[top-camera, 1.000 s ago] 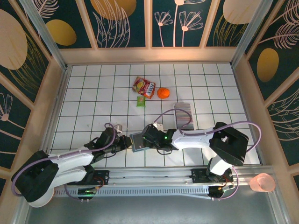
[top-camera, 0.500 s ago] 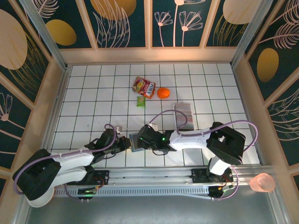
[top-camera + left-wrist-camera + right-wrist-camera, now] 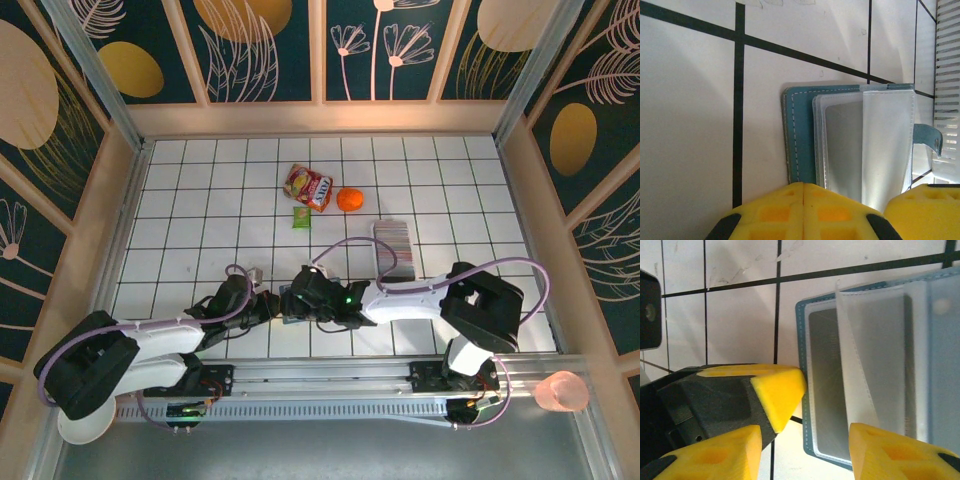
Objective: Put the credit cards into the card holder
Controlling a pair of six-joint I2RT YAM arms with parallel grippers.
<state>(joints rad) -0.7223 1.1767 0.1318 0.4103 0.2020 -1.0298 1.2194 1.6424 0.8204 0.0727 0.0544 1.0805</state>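
no readable txt anywhere tbh. the snack bag (image 3: 308, 187) upper middle of top view has print but it's too small + blurry to read

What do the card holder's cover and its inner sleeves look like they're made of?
The card holder has a cover that looks like teal faux leather or a similar soft sheet, matte, with a row of pale stitching along its edge. The sleeves look like thin, clear, flexible plastic with a glossy finish: light glares off them and the layer beneath shows through.
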